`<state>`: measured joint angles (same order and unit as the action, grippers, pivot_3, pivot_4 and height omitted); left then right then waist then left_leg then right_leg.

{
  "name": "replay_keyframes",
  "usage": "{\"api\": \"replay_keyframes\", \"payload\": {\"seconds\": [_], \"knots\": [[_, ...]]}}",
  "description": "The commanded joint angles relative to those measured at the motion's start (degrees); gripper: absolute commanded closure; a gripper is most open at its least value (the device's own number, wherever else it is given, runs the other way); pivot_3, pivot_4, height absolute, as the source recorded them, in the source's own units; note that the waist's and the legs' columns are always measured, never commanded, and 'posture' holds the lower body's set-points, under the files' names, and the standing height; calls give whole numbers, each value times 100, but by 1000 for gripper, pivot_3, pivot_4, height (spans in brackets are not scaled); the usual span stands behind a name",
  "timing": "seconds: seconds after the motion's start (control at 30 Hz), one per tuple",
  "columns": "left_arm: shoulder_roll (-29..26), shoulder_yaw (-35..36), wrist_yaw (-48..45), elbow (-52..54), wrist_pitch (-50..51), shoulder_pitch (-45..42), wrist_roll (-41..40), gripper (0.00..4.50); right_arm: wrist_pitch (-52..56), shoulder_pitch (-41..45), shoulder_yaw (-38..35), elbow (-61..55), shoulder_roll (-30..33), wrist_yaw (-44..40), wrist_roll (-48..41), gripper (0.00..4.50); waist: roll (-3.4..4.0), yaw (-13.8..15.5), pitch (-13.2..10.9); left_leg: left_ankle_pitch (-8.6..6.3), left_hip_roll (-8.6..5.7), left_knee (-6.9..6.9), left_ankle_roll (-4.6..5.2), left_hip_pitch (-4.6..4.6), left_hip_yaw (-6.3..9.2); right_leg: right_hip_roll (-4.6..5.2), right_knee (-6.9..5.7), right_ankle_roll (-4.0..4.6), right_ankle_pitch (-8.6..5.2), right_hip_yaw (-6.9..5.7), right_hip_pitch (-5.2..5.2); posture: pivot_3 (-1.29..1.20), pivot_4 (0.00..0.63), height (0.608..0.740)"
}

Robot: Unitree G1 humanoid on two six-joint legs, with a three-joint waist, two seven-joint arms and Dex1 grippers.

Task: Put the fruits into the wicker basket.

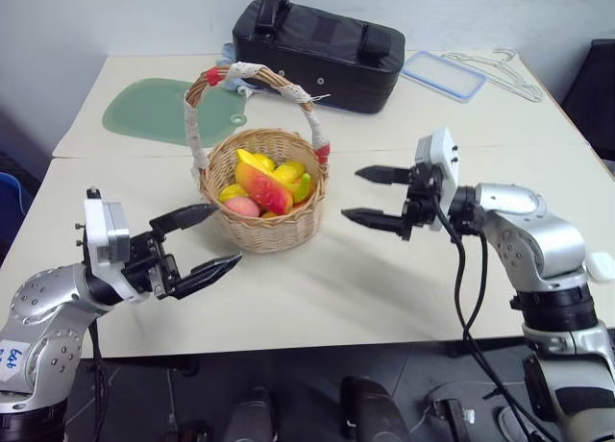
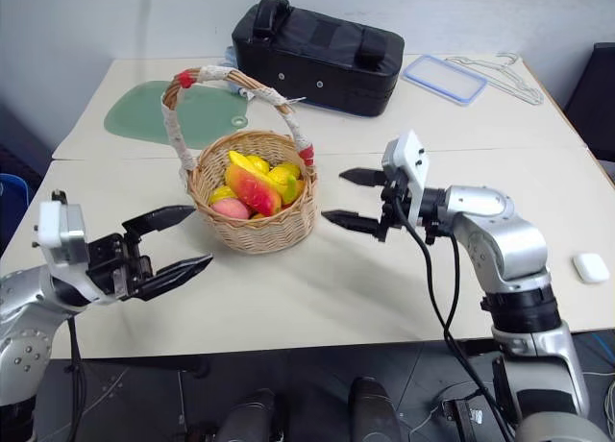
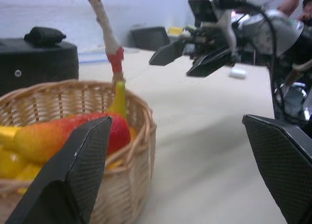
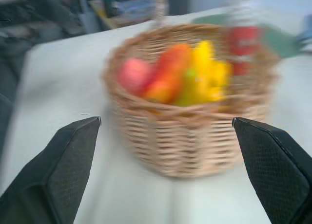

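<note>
1. Nearest us on the left, our left gripper (image 1: 200, 238) hangs over the table (image 1: 365, 288) with its fingers spread apart and empty, just beside the near-left of the wicker basket (image 1: 266, 226).
2. On the right, our right gripper (image 1: 370, 195) points left at the basket, fingers wide apart, holding nothing.
3. Between them, the basket holds the fruits (image 1: 264, 184): mango, banana and small ones.
4. Farther back we see a black bag (image 1: 317, 50).
</note>
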<state>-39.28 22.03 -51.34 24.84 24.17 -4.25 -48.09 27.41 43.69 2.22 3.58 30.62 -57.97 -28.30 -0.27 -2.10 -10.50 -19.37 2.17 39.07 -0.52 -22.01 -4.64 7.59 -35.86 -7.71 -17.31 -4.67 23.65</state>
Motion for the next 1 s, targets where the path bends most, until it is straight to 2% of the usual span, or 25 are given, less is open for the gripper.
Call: {"api": "replay_keyframes", "payload": {"seconds": [0.03, 0.13, 0.2, 0.33, 0.57, 0.6, 0.77, 0.87, 1.0], "knots": [[-54, 49, 59, 16, 54, -108, -92, 0, -465, 821, 198, 972, -539, -76, 276, 36, 1, -50, 0, 1, 2, 0, -2, 2, 0, -2, -6, 0, 0, 0, 2, 0, 150, 740], [26, -58, 100, 0, 42, -156, -24, 0, -974, 1311, 343, 1914, -1031, -277, 547, 36, 1, -70, 0, 1, 8, -4, -4, 2, 8, -5, -9, 0, 0, -10, 4, 0, 150, 740], [80, -121, 140, 38, 40, -154, -10, 0, -1215, 1580, 351, 2418, -1287, -391, 646, 420, 1, -66, 0, -2, 7, -4, -4, -4, 13, -2, -6, 0, 0, -14, 3, 0, 150, 740], [112, -138, 158, 40, 14, -127, 10, 0, -1785, 1839, 443, 2986, -1431, -735, 948, 1689, 1, -21, 0, -3, 0, 3, -3, -14, 22, 5, -4, -2, 1, -22, 3, 0, 150, 740], [137, -183, 79, -88, -107, -115, 146, 0, -1725, 1595, 228, 2695, -1319, -980, 848, 4202, 1, -9, 0, -2, 3, 3, -6, -12, 22, 1, -5, -1, 1, -23, 3, 0, 150, 740], [151, -226, 70, -118, -100, -156, 158, 0, -1612, 1481, 160, 2468, -1241, -987, 769, 4333, 1, 8, 0, -2, 3, 3, -6, -12, 22, 1, -5, -1, 1, -23, 2, 0, 150, 740], [229, -461, -9, -191, -75, -278, 183, 0, -863, 764, -290, 1001, -694, -573, 436, 4316, 1, 69, 0, -3, 0, 6, -7, -16, 30, 6, -4, -2, 1, -29, 0, 0, 150, 740], [269, -595, -92, -256, -119, -315, 221, 0, -548, 123, -1032, 47, -185, 216, 349, 4316, 0, 100, 0, -3, -2, 6, -8, -18, 35, 7, -3, -1, 1, -34, -1, 0, 150, 740], [327, -755, -149, -441, -200, -450, 357, 0, -35, -635, -2223, -469, 508, 1063, 139, 4316, 1, 210, 0, -3, -3, 6, -8, -19, 26, 7, 3, -1, 1, -32, 0, 0, 150, 740]]}}
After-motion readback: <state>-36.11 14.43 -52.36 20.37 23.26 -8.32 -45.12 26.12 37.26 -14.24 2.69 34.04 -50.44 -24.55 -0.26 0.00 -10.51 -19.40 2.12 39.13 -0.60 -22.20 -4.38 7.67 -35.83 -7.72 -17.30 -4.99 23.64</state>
